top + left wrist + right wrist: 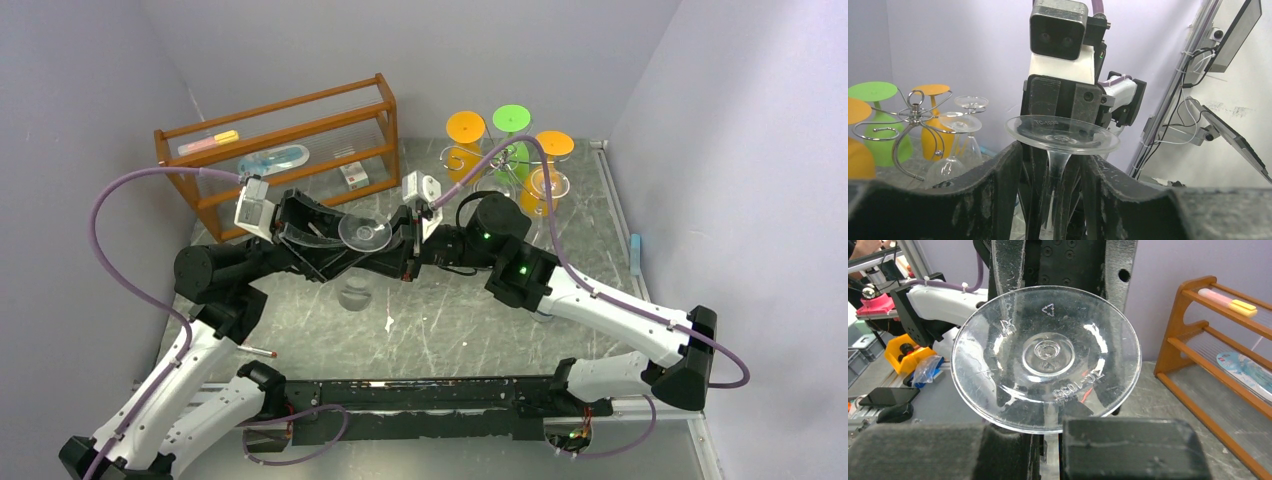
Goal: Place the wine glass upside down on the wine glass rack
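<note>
I have both arms bent inward, wrists facing each other nose to nose. My right gripper (pixel 1048 440) has its jaws clamped tight on the wine glass (pixel 1047 352) stem. My left gripper (pixel 1052 157) has its jaws parted, standing clear of that stem on either side.

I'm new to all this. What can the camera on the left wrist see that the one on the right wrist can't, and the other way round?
Only the left wrist view shows the silver wine glass rack, with clear glasses hanging on it and green and orange glasses around it. Only the right wrist view shows the wooden shelf. Both show the clear wine glass, foot uppermost, its stem gripped by the right hand.
</note>
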Available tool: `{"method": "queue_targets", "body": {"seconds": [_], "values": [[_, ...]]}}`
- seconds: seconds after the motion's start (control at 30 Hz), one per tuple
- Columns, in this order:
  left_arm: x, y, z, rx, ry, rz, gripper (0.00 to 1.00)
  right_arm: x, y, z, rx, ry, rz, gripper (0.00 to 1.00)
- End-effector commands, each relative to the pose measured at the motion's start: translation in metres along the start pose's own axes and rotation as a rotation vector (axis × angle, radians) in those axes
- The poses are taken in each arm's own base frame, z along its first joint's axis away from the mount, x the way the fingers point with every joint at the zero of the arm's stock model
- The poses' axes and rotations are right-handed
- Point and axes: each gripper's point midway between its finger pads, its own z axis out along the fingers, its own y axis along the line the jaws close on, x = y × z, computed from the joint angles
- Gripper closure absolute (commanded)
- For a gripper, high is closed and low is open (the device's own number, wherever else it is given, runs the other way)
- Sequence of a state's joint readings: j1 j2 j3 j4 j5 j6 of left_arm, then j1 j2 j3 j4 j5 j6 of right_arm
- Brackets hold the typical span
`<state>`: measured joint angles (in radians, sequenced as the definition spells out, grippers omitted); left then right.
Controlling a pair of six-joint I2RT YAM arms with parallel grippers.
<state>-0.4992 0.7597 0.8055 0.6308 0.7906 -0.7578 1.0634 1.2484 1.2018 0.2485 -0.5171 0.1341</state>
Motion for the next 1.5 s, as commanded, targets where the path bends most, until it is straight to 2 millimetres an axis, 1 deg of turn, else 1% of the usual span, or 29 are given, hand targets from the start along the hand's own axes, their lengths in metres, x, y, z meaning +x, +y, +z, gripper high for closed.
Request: {"method": "queue_targets", "body": {"seconds": [0.0, 0.07, 0.27, 0.33, 0.37, 0.43, 0.47, 0.6, 0.67, 0.7, 0.8, 0.87, 0.93, 1.1, 1.2, 1.3, 1.37, 1.47], "values": [[-0.008, 0.0, 0.002, 0.007, -0.039, 0.033, 0.54, -0.009, 0.007, 0.002, -0.033, -0.034, -0.01, 1.0], [-0.003, 0.0, 0.003, 0.026, -0.021, 0.025, 0.58, -0.009, 0.007, 0.003, -0.037, -0.034, -0.007, 1.0], [0.013, 0.013, 0.002, 0.011, 0.021, 0.01, 0.64, -0.01, 0.008, 0.007, -0.053, -0.032, 0.001, 1.0], [0.016, 0.014, 0.003, 0.018, 0.026, 0.006, 0.69, -0.01, 0.008, 0.008, -0.058, -0.03, 0.006, 1.0], [0.018, 0.013, 0.003, 0.028, 0.029, 0.008, 0.73, -0.009, 0.008, 0.009, -0.058, -0.028, 0.01, 1.0], [0.02, 0.013, 0.004, 0.04, 0.037, 0.01, 0.93, -0.008, 0.007, 0.01, -0.055, -0.025, 0.021, 1.0], [0.023, 0.014, 0.004, 0.041, 0.045, 0.01, 0.95, -0.007, 0.007, 0.01, -0.052, -0.025, 0.025, 1.0], [0.026, 0.018, 0.002, 0.02, 0.043, 0.032, 0.95, -0.01, 0.004, 0.007, -0.02, -0.039, 0.053, 1.0], [0.023, 0.019, 0.001, 0.001, 0.027, 0.051, 0.95, -0.011, 0.0, 0.005, 0.01, -0.045, 0.077, 0.91], [0.02, 0.02, 0.001, -0.012, 0.013, 0.062, 0.95, -0.009, -0.001, 0.003, 0.021, -0.046, 0.093, 0.83], [0.012, 0.023, 0.0, -0.047, -0.024, 0.093, 0.95, -0.008, -0.004, -0.006, 0.069, -0.066, 0.129, 0.55], [0.008, 0.023, -0.001, -0.051, -0.044, 0.118, 0.95, -0.009, -0.005, -0.017, 0.113, -0.091, 0.148, 0.41], [0.004, 0.021, -0.002, -0.049, -0.063, 0.147, 0.95, -0.012, -0.004, -0.028, 0.143, -0.123, 0.171, 0.33], [-0.005, 0.018, -0.002, -0.038, -0.1, 0.224, 0.95, -0.017, -0.008, -0.046, 0.233, -0.128, 0.235, 0.26], [-0.006, 0.015, -0.001, -0.009, -0.105, 0.262, 0.95, -0.022, -0.017, -0.054, 0.318, -0.138, 0.311, 0.25], [-0.004, 0.013, 0.0, 0.016, -0.102, 0.298, 0.95, -0.031, -0.025, -0.06, 0.394, -0.179, 0.407, 0.25], [-0.004, 0.012, -0.001, 0.024, -0.11, 0.323, 0.95, -0.037, -0.026, -0.063, 0.415, -0.214, 0.484, 0.26], [-0.002, 0.012, -0.003, 0.028, -0.112, 0.347, 0.95, -0.045, -0.024, -0.063, 0.417, -0.254, 0.584, 0.31]]}}
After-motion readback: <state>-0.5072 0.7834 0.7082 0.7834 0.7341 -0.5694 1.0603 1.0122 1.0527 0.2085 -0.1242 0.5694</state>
